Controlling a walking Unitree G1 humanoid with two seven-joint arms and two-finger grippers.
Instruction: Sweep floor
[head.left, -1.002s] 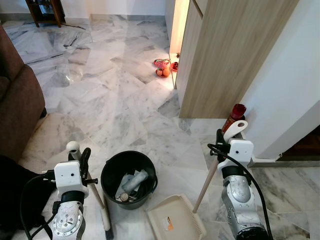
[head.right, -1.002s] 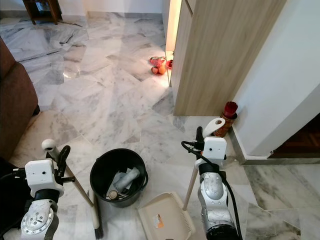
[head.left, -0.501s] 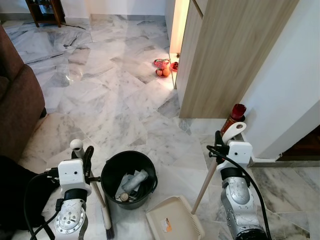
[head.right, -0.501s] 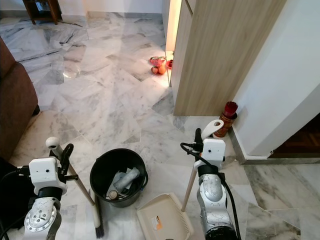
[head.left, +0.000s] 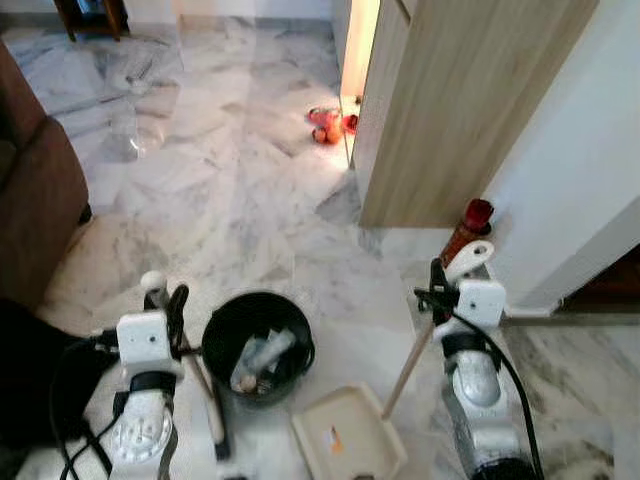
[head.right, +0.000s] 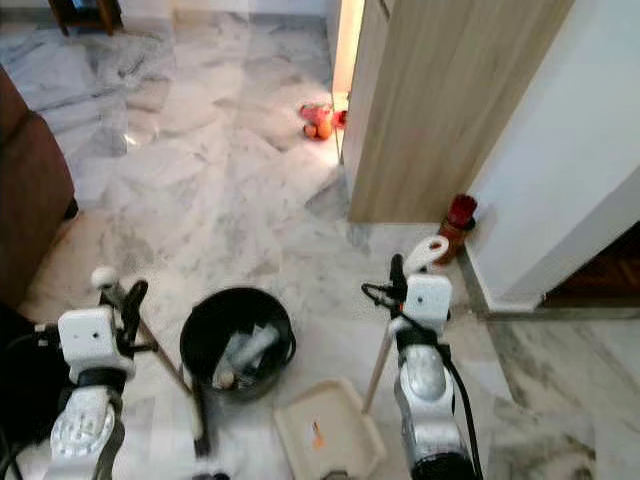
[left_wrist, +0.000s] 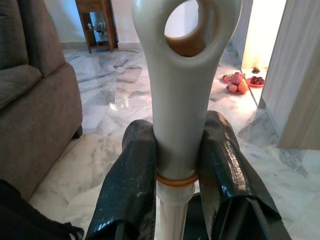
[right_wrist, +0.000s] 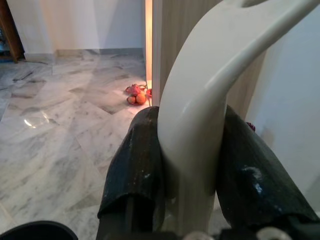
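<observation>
My left pincer is clamped on the cream handle of the broom, just below the loop at its top, one black finger pressed to either side. My right pincer grips the curved cream handle of the dustpan the same way, its wooden shaft slanting down to the pan on the marble floor in front of me. Between the two tools stands a black bucket with scraps of rubbish inside. The broom's head rests on the floor just beside the bucket, on my left. A red-capped bottle stands by the white wall beyond my right arm, next to the wooden panel; a brown sofa sits to my left. Compared with half a second ago the whole view has tipped and blurred as my head moved. Both grips, the bucket and the dustpan sit as they did.
</observation>
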